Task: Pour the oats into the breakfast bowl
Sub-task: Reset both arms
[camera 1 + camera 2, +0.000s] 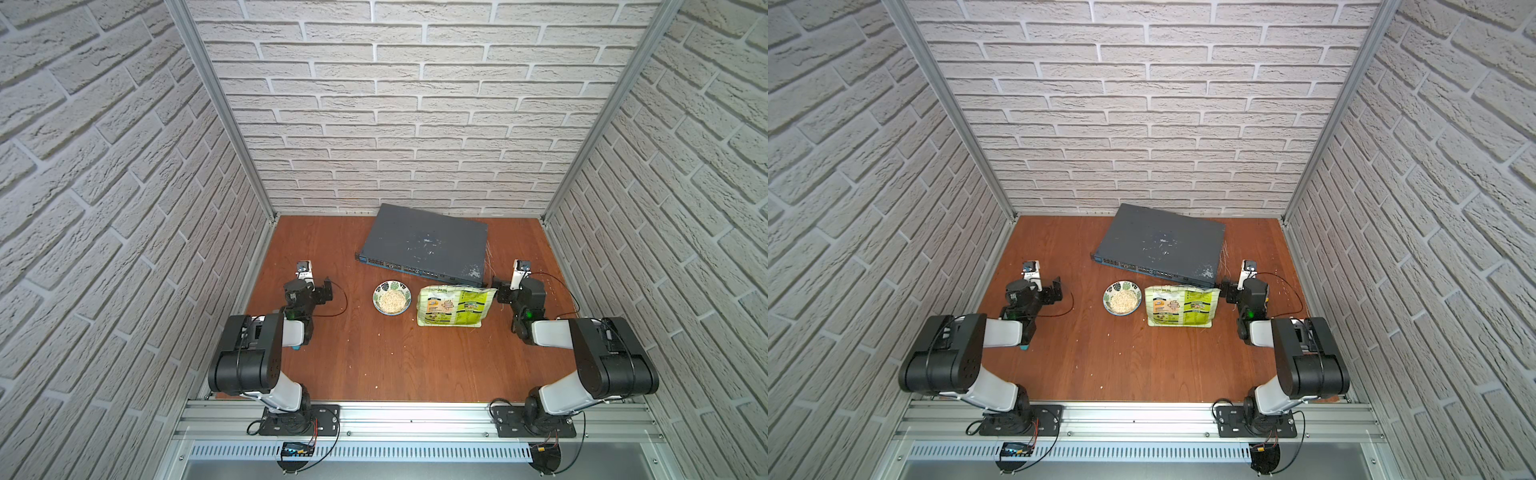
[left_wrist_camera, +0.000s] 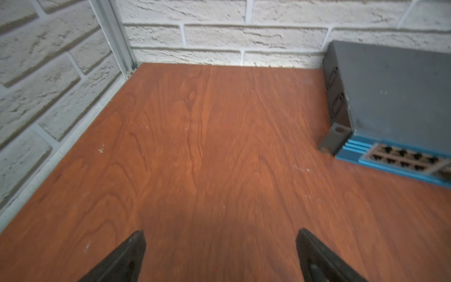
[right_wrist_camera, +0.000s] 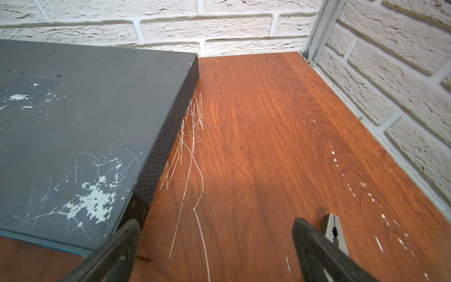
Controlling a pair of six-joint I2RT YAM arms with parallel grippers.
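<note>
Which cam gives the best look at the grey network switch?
Both top views: nearly all of the network switch is in frame, top and port-lined front. Right wrist shows only its scratched top and perforated side; left wrist only one corner with ports.

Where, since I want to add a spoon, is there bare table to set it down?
Free: the wide table strip in front of the bowl and pouch, and the back corner between left gripper and network switch. Crowded: bowl, pouch, switch and right gripper sit close together.

Grey switch box (image 1: 424, 245) just behind pouch (image 1: 455, 306)
</note>
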